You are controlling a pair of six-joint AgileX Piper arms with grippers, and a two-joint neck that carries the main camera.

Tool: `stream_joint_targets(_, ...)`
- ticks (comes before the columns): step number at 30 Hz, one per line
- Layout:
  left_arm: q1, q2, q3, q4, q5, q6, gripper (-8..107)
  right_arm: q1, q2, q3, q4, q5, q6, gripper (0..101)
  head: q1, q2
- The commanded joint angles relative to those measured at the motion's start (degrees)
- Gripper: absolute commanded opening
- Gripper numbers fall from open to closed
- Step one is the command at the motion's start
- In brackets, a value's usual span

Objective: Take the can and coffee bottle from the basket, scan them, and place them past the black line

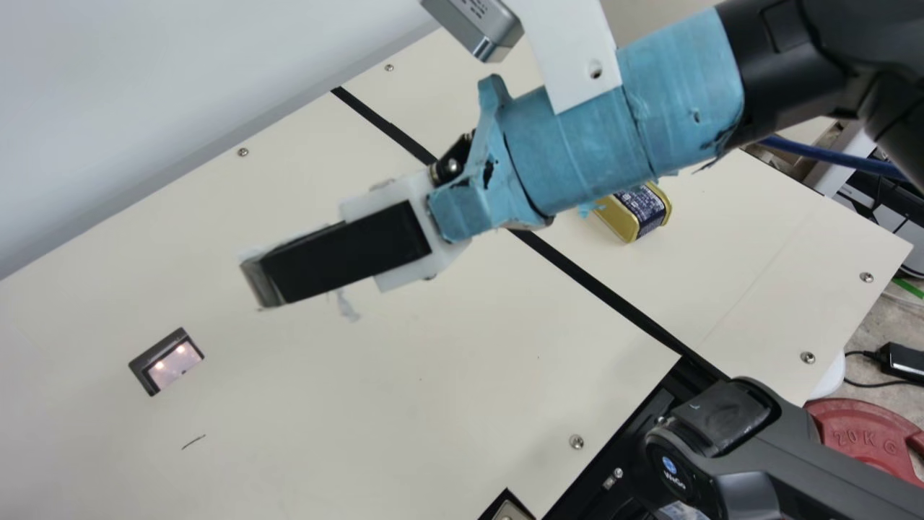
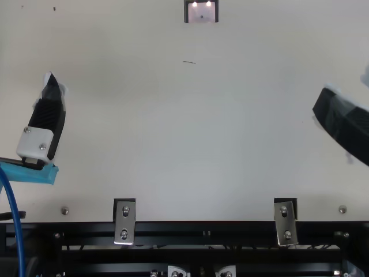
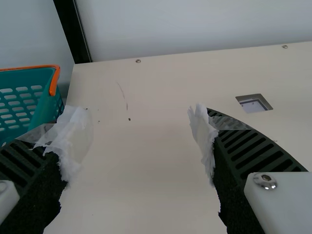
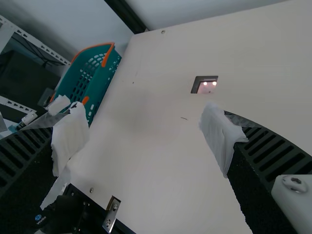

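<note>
Held right fingers (image 4: 273,151) spread, with the can (image 1: 644,206) behind, past the black line (image 1: 592,284); needed similarly spread left fingers (image 3: 253,151) centred over the basket (image 3: 46,100), presumably for the coffee bottle.

Gold can (image 1: 622,217), blue label (image 1: 644,206), past black line (image 1: 592,285); teal basket (image 3: 45,103) upright at table's edge (image 3: 75,83)

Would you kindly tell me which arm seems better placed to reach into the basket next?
Left, most likely: the basket stands just left of the table, and the left pincer hovers open on that side, while the right pincer is farther off, across the table.
</note>
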Motion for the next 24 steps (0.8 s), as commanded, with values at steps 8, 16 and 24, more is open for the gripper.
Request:
stream_joint_targets(8, 0.0, 0.0, 0.0, 0.0, 0.0, 0.0, 90, 0.1, 0.0, 0.0, -0.1, -0.3, 0.0, 101, -1.5, -1.3)
stream_joint_targets(16, 0.0, 0.0, 0.0, 0.0, 0.0, 0.0, 90, 0.1, 0.0, 0.0, -0.1, -0.3, 0.0, 101, -0.9, 9.1)
stream_joint_targets(24, 0.0, 0.0, 0.0, 0.0, 0.0, 0.0, 90, 0.1, 0.0, 0.0, -0.1, -0.3, 0.0, 101, -4.8, 28.9)
